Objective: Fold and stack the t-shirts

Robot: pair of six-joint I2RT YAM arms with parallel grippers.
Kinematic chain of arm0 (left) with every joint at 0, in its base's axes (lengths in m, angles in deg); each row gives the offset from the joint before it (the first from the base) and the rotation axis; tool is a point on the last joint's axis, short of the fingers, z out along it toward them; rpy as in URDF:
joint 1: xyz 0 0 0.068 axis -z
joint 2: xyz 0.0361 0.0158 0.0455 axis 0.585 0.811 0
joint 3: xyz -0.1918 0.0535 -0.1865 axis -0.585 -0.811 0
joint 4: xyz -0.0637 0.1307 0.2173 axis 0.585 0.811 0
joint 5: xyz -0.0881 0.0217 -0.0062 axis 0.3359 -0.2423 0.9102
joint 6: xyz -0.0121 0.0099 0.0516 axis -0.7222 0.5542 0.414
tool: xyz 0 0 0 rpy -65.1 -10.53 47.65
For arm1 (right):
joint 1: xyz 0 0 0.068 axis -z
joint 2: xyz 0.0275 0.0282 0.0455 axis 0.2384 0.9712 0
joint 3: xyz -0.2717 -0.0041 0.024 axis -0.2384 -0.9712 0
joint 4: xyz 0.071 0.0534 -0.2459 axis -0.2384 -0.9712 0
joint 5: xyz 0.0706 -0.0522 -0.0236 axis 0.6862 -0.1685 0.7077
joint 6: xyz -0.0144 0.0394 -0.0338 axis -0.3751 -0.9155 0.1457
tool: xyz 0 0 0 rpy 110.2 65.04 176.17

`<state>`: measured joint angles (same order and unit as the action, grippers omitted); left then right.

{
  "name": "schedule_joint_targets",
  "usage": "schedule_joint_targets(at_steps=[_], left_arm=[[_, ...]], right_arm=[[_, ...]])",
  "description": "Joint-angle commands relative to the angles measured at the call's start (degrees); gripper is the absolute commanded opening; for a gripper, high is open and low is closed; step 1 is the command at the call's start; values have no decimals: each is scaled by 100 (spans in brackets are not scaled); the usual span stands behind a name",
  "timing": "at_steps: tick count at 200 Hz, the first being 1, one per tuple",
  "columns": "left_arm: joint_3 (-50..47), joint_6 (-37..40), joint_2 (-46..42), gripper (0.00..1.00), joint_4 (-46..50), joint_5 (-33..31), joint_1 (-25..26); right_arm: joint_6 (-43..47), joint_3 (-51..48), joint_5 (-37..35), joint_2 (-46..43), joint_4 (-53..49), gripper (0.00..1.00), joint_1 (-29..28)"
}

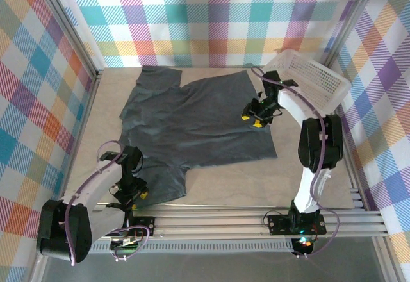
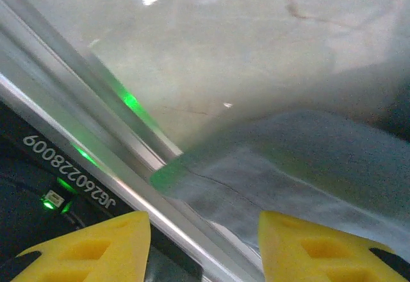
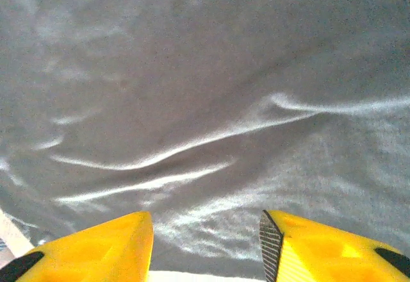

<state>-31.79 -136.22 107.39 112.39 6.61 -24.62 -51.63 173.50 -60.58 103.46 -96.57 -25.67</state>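
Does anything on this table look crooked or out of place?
The white basket sits askew in the far right corner, seemingly tipped rather than standing flat. The t-shirt lies spread but skewed, lightly wrinkled.

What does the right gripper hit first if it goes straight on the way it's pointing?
The t-shirt. The right gripper points down at its wrinkled dark fabric, jaws apart with nothing between them, and nothing else lies in that line. How much gap is left above the cloth is hard to judge.
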Motion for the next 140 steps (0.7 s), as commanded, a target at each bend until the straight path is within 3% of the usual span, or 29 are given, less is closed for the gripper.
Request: schedule_joint_targets(at_steps=[1,51,78,102,125,140], left_arm=[[-49,-322,40,48,-121,-342,134],[-66,-497,536,42,-1443,-401,233],[84,-607,1064,43,-1338,-328,570],[-76,-833,1030,45,-1466,-189,743],[-297,-1297,921,31,-2119,78,848],[-102,-1506,971,28,-2084,70,982]], right_arm=[[-133,-259,176,-324,-105,49,-39],[-420,-1080,392,-975,103,48,-78],[-587,-1354,409,-1294,152,48,-78],[-672,-1366,423,-1394,155,48,-78],[-665,-1304,415,-1370,152,48,-79],[-631,-1273,370,-1341,111,48,-78]])
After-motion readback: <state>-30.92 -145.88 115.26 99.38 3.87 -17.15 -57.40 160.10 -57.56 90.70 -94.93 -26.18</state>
